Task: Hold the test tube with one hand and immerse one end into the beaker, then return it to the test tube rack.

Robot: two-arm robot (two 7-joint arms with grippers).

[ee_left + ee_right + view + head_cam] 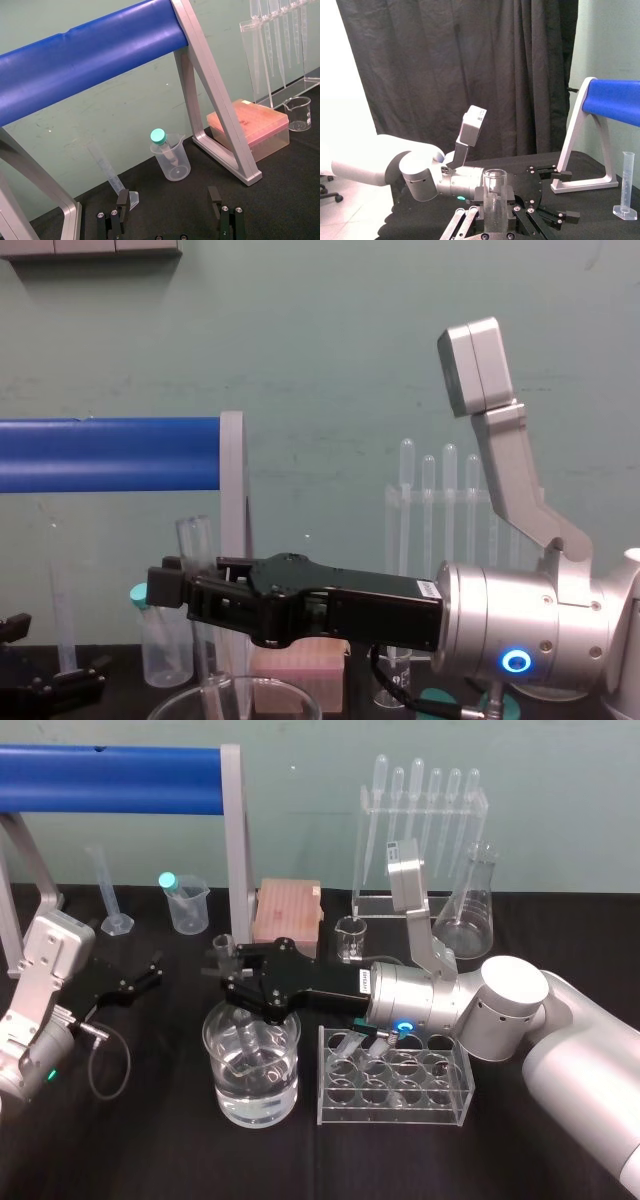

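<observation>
Glass tube [246, 1038] clamped by right gripper [232, 978] fingers, lower end inside beaker [282, 1088]; left gripper [140, 982] fingers spread, left of beaker.

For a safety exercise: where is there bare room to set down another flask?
Bare: the front edge, before the beaker and rack, and the front left corner by the left gripper. Crowded: the middle, where the right gripper holds the test tube in the beaker, and the back right around the flask.

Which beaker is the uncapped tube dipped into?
The large beaker with water, under the right gripper holding the test tube. The plastic beaker and small glass beaker stand farther back. Left gripper rests open at left.
</observation>
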